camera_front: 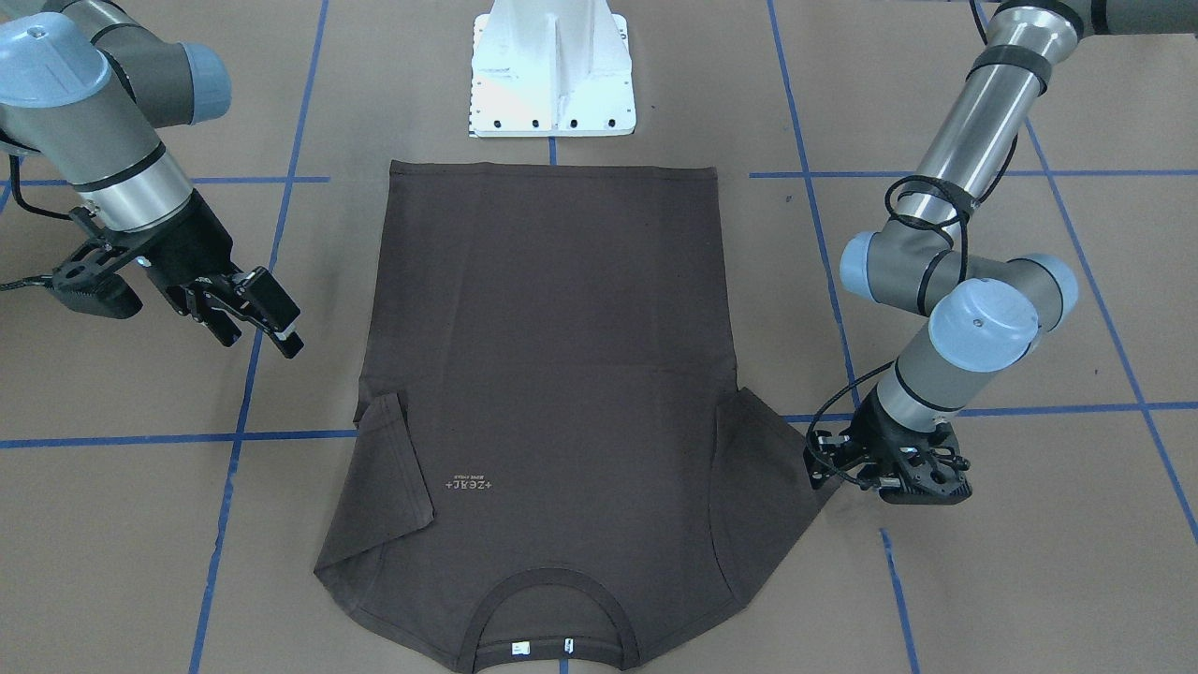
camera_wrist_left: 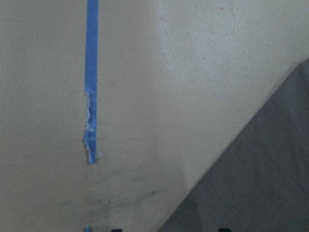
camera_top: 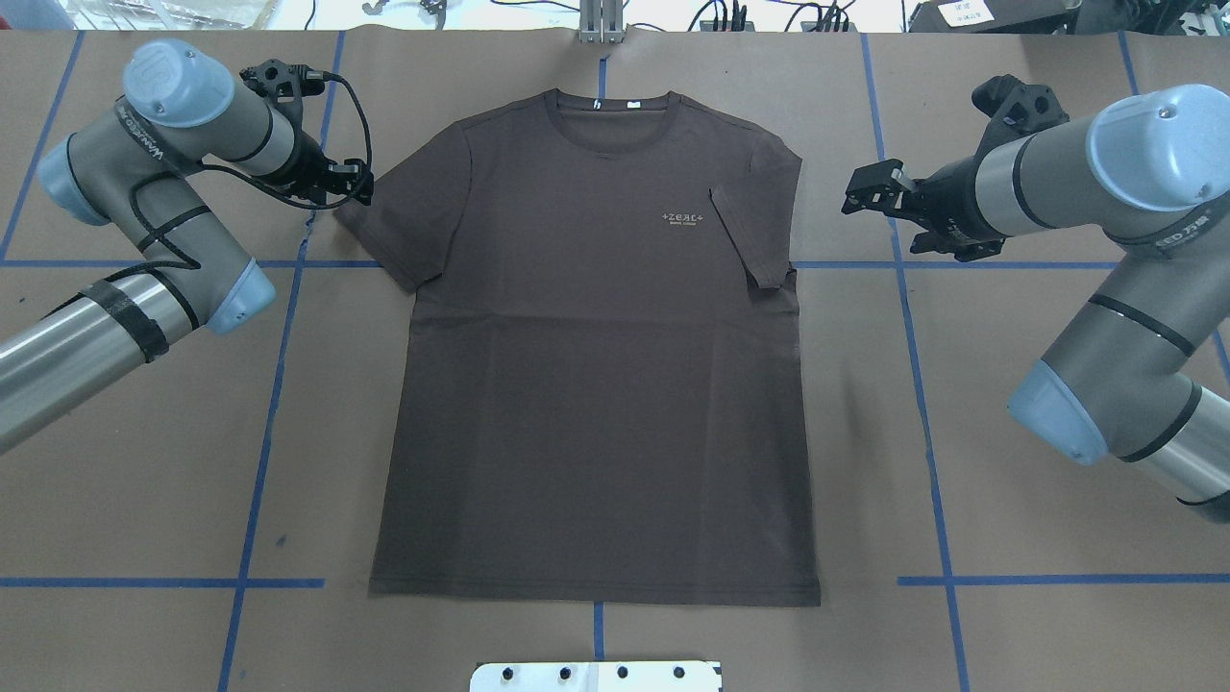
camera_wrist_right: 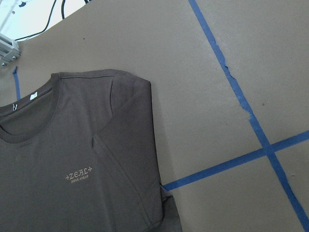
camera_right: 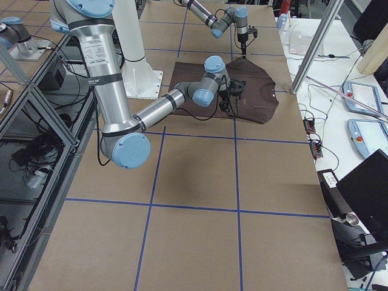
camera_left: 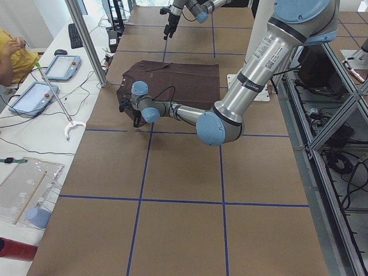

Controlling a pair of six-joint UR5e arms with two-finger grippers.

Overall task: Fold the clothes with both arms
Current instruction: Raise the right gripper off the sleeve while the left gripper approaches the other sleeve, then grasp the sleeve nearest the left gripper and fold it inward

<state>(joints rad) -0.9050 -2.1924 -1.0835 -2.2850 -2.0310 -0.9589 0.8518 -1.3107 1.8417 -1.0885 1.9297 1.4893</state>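
currently, the dark brown short-sleeved cloth t-shirt (camera_top: pixel 596 384) lies flat and face up in the middle of the brown paper-covered table with blue tape lines (camera_top: pixel 144 461), collar away from my base and hem towards it. the sleeve on my right side (camera_top: pixel 759 235) is turned in over the chest, its cuff near the small pale chest lettering (camera_top: pixel 683 218); the sleeve on my left side (camera_top: pixel 384 235) lies spread out. i judge that this explains why my two tools stand differently. my black two-finger right gripper (camera_front: pixel 260 335) hangs beside the folded sleeve, apart from it, jaws wide and empty, since its side looks done. my black two-finger left gripper (camera_top: pixel 354 185) is down at the tip of the spread sleeve, placed to take it for the matching fold. the overhead view gives the whole layout but hides the left jaws under the wrist. the left wrist view supplies them: two dark fingertips (camera_wrist_left: pixel 116 230) show well apart at the bottom edge, the sleeve's slanting edge between them, so i read the jaws as wide with nothing clamped. the right wrist view shows the folded sleeve's crease close up.
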